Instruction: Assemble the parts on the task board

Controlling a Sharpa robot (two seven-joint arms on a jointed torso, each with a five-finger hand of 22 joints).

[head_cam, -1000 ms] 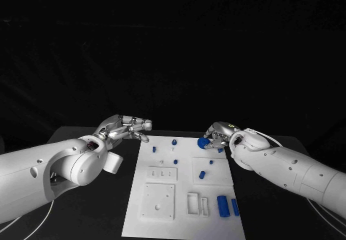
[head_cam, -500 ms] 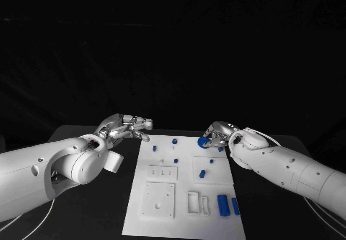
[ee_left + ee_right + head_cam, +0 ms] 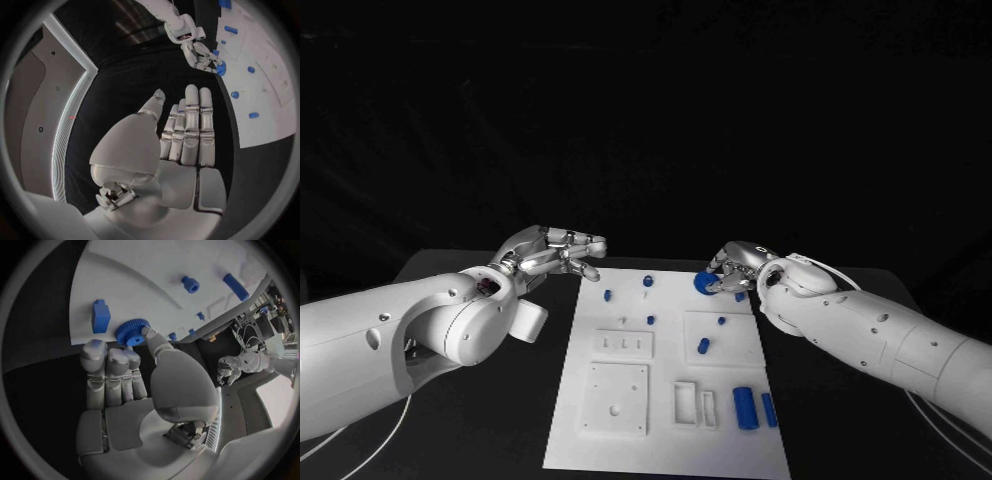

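Observation:
The white task board (image 3: 668,440) lies in the middle of the black table. My right hand (image 3: 737,268) is down at the board's far right corner and pinches a blue gear (image 3: 705,284) between thumb and fingers. In the right wrist view the thumb lies on the blue gear (image 3: 131,333), down at the board and next to a blue block (image 3: 100,315). My left hand (image 3: 557,252) hangs open beyond the board's far left corner, its fingers (image 3: 189,125) straight and holding nothing. Small blue pegs (image 3: 651,321) stand on the board's far half.
Two blue cylinders (image 3: 754,410) lie side by side near the board's front right. White raised plates (image 3: 617,400) and slotted frames (image 3: 687,405) take up the near half. Black table shows on both sides of the board, under my arms.

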